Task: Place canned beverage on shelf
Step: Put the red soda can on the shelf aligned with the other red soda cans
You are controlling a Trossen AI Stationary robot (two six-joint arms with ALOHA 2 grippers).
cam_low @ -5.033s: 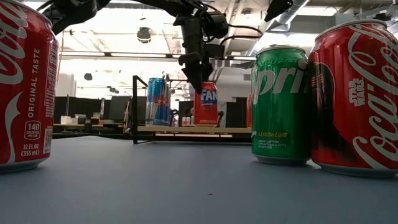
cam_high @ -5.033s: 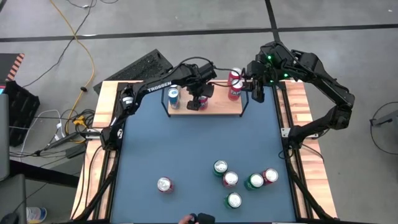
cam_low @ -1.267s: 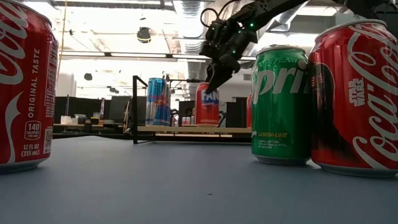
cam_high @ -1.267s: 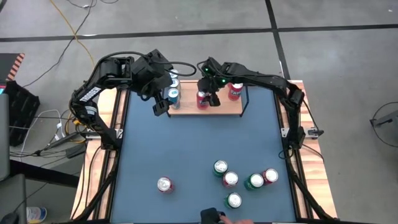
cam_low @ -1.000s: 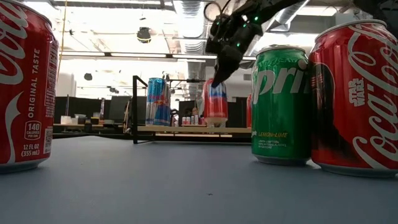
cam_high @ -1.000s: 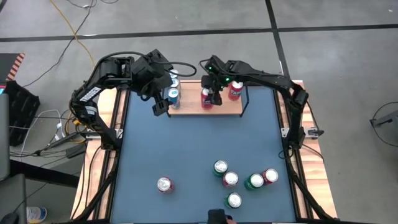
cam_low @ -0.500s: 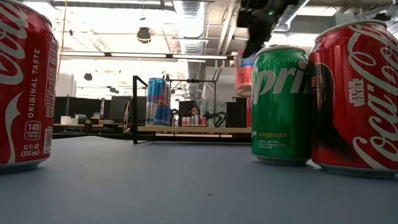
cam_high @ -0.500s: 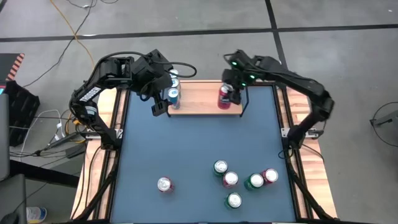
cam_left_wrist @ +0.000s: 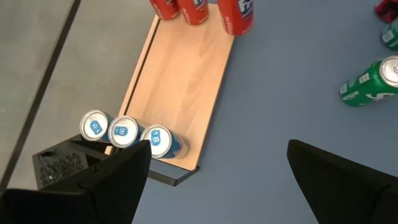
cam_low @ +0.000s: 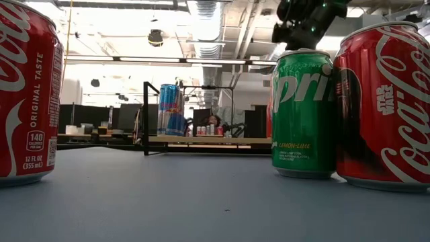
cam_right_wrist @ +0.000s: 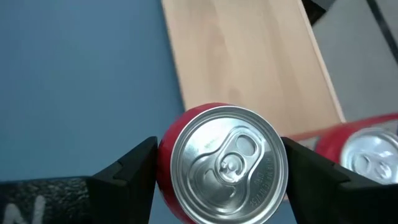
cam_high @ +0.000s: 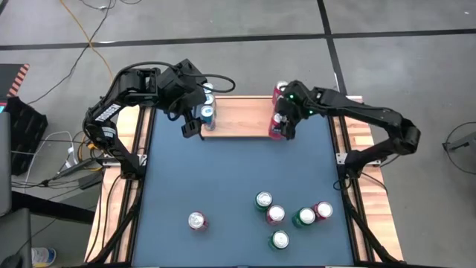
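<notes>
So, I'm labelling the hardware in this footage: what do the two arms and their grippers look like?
Both arms are dark, jointed links. The left arm bears white lettering and a black cable loops off near its wrist; the left gripper has broad dark fingers. The right arm shows small green lights near its wrist; the right gripper has dark wedge-shaped fingers.

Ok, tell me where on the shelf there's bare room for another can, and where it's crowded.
The shelf is bare across its middle, between the blue cans at its left end and the red cans at its right end. The right end is crowded: the right gripper holds a red can there, beside another red can. The left gripper hangs open by the left end.
</notes>
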